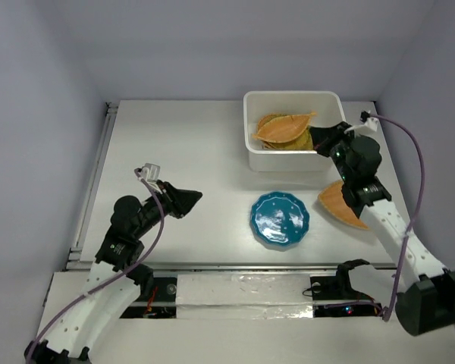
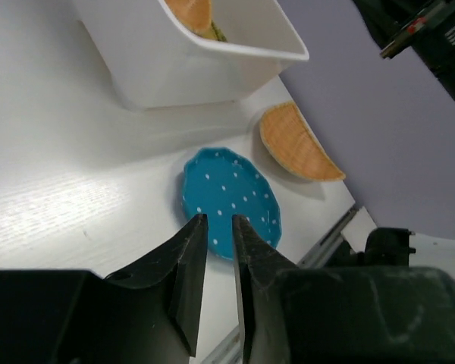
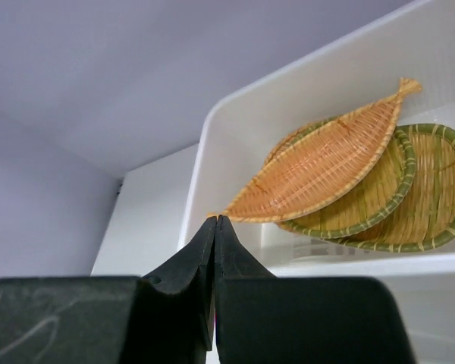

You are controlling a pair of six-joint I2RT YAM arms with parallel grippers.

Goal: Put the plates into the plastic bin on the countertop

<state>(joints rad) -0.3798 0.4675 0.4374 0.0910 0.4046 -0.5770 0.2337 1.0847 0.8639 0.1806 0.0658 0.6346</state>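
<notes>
— Overhead?
— The leaf plate lies in the plastic bin, long axis eight-to-two o'clock, stem toward two.
— Left wrist?
— The left gripper is barely parted and empty, pointing at the teal plate.
— Right wrist?
— The right gripper is pinched closed and empty, beside the bin.

One high, two wrist views
From above and behind my bases I see the whole bench; my left wrist looks low past its jaws at the teal plate and bin; my right peers close into that bin.
</notes>
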